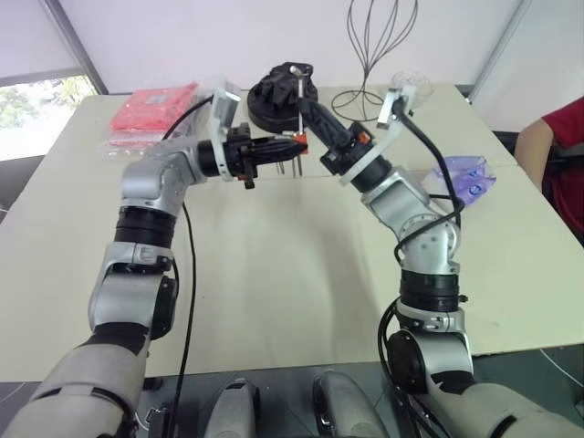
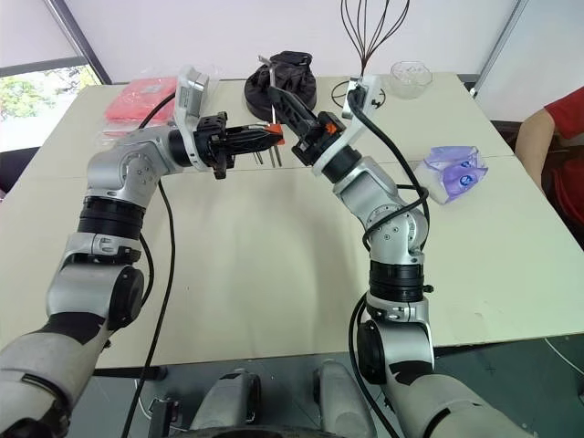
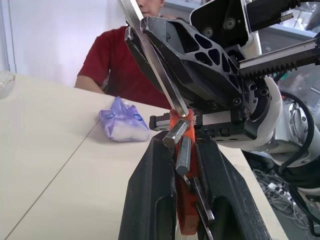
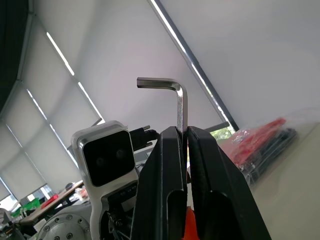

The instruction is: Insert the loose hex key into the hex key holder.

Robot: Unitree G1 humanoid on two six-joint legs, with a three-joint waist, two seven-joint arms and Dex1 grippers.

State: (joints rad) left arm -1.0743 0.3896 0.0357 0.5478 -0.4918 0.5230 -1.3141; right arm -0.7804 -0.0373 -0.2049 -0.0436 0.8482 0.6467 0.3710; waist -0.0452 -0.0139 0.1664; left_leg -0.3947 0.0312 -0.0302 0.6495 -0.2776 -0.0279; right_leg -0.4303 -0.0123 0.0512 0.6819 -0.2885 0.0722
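Note:
My left gripper (image 1: 283, 146) is shut on the hex key holder (image 1: 298, 139), an orange-red block held above the table's far middle, its metal keys (image 3: 183, 155) sticking out between the fingers. The right gripper (image 1: 306, 99) reaches in from the right, shut on the loose hex key (image 4: 181, 102). This thin L-shaped rod has its bent end past the fingertips. In the left wrist view the loose hex key (image 3: 155, 60) slants down to the holder (image 3: 181, 125), and its lower end meets the block's top edge.
A red packet (image 1: 151, 108) lies at the far left of the table (image 1: 274, 274). A black bundle (image 1: 278, 96), a wire stand (image 1: 379, 36) and a glass bowl (image 2: 410, 75) stand at the back. A purple packet (image 1: 464, 178) lies right, near a person in red (image 1: 566, 137).

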